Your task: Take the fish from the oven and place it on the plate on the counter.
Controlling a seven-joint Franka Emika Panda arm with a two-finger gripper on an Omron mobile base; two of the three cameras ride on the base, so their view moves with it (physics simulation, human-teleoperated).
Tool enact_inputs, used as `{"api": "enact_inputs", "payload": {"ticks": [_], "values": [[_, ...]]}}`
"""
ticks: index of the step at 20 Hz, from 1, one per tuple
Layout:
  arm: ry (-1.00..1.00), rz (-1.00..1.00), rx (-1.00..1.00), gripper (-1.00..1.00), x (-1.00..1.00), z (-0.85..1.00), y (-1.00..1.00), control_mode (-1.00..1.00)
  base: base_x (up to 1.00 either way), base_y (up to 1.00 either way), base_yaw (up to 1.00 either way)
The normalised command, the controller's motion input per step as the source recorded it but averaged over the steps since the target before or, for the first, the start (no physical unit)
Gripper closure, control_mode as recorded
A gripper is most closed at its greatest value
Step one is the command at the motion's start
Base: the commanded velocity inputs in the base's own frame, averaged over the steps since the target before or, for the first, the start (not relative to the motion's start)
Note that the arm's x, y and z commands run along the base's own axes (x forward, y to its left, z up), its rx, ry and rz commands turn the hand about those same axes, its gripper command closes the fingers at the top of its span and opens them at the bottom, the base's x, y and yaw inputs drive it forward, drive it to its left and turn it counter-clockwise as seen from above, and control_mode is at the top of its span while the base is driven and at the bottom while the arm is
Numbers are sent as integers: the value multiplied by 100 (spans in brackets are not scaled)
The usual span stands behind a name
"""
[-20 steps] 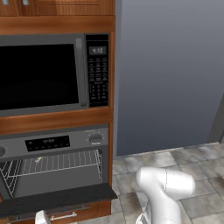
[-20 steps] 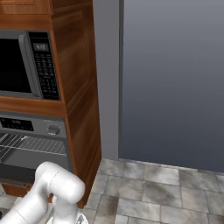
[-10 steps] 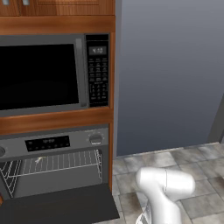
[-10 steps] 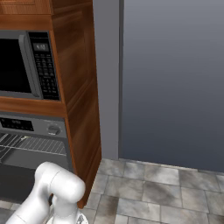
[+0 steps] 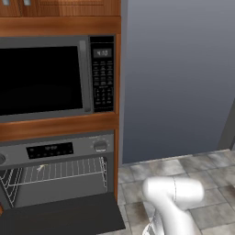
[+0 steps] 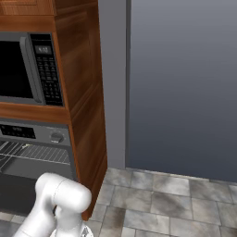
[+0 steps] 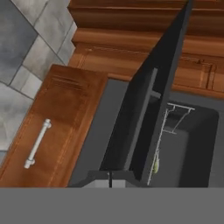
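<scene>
Room: kitchen with a grey tile floor [image 5: 193,167] and a tall flat grey wall [image 5: 179,78] next to wooden cabinets.
Fish: I think it is the tiny pale speck [image 5: 41,168] lying on the wire rack [image 5: 64,170] inside the oven. It is too small to be sure. In the hand view a small pale-yellow bit sits by the rack too.
Oven: grey oven [image 5: 59,149], under the black microwave [image 5: 41,78].
Door: the oven door [image 5: 59,215] is folded down flat, so the way in is free.
Drawer: a wooden drawer with a bar handle [image 7: 37,144] is below the oven.
Fingers: the fingers [image 7: 109,178] are closed together and hold nothing I can see. They are low, close to the door's edge.
Step now: reach in for the fish.
How to do it well: open the fingers first. Go in above the door and just over the rack, not through the wires. Come down on the middle of the fish, one finger on each long side. Squeeze softly, since it is thin and may slip. Lift straight up before pulling back out.
</scene>
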Motion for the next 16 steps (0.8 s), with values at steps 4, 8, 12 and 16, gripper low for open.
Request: {"api": "enact_inputs", "payload": {"ticks": [4, 8, 12, 16], "values": [[-12, 0, 4, 100, -79, 59, 0, -100, 0, 0, 0], [-13, 0, 4, 100, -73, 70, 0, -100, 0, 0, 0], [-4, 0, 4, 100, -37, 78, -1, -100, 0, 0, 0], [0, -1, 7, 100, 0, 59, -13, -100, 0, 0, 0]]}}
